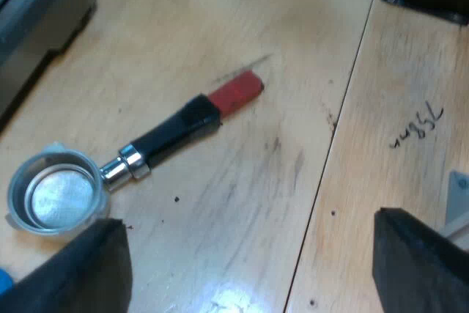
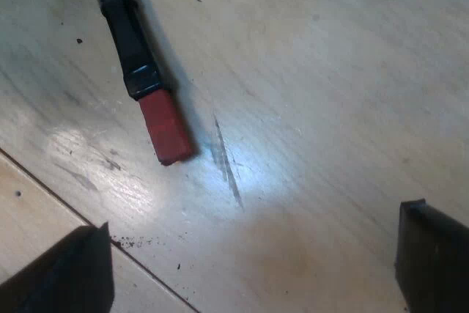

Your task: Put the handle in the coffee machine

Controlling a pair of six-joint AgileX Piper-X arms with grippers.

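I can read one thing: a short line of dark handwriting (image 1: 418, 128) on the bare wood of the tabletop (image 1: 399, 49), near the seam (image 1: 344, 100) between two boards. It slants, and looks like it has digits in it, with unclear strokes at either end; I can't make out exactly what it says.

Left fingers (image 1: 419, 263) matte black, blunt-edged, right fingers (image 2: 434, 256) alike

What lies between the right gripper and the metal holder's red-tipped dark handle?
Bare, scratched wooden tabletop separates the right gripper from that handle, in the right wrist view.
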